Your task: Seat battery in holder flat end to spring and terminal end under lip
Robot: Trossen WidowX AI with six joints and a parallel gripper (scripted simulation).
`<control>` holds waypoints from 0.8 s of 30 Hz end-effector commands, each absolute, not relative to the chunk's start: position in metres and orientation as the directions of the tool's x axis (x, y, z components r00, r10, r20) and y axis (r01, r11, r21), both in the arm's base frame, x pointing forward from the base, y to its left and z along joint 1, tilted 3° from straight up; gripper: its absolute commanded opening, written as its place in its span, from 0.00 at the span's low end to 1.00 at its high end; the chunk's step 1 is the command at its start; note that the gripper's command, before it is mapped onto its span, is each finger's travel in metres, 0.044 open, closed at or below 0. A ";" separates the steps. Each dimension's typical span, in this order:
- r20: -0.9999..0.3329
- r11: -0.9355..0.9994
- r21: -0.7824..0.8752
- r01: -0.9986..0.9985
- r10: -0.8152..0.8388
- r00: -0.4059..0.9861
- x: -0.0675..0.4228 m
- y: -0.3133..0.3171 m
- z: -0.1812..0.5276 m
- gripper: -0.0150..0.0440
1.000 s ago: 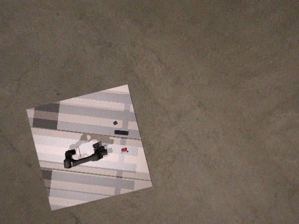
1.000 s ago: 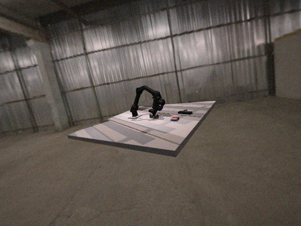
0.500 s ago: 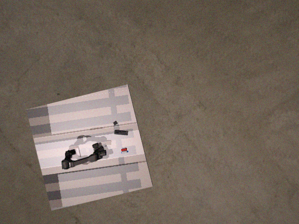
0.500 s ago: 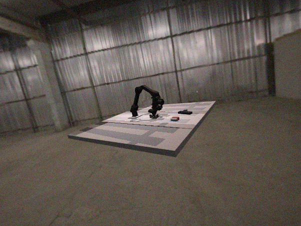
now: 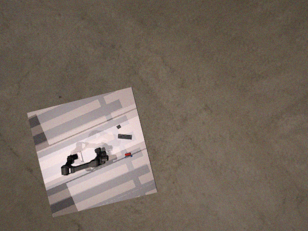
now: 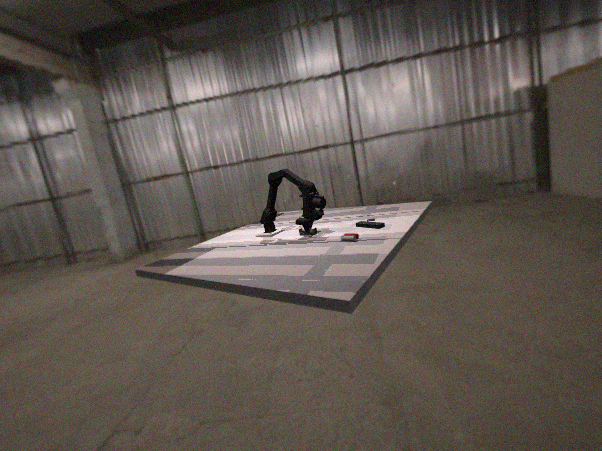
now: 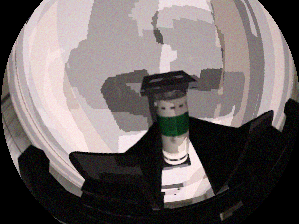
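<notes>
The end effector [image 7: 170,169] is clamped on the battery [image 7: 172,124] (green band showing), held lengthwise near the counter [image 5: 103,192], well apart from the holder [image 5: 124,136], presumably for carrying over.

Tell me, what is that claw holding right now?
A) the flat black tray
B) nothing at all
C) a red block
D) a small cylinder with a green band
D: in the wrist view the gripper is shut on the battery, a pale cylinder with a green band, while the red block and the black holder lie apart on the board.
</notes>
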State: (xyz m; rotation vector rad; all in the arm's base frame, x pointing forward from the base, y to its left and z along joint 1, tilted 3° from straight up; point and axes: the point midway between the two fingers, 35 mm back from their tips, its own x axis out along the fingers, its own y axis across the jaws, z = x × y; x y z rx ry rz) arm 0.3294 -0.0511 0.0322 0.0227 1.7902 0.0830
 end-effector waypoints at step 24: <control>-0.994 0.996 0.072 -0.044 0.069 -0.081 0.328 -0.050 0.029 0.40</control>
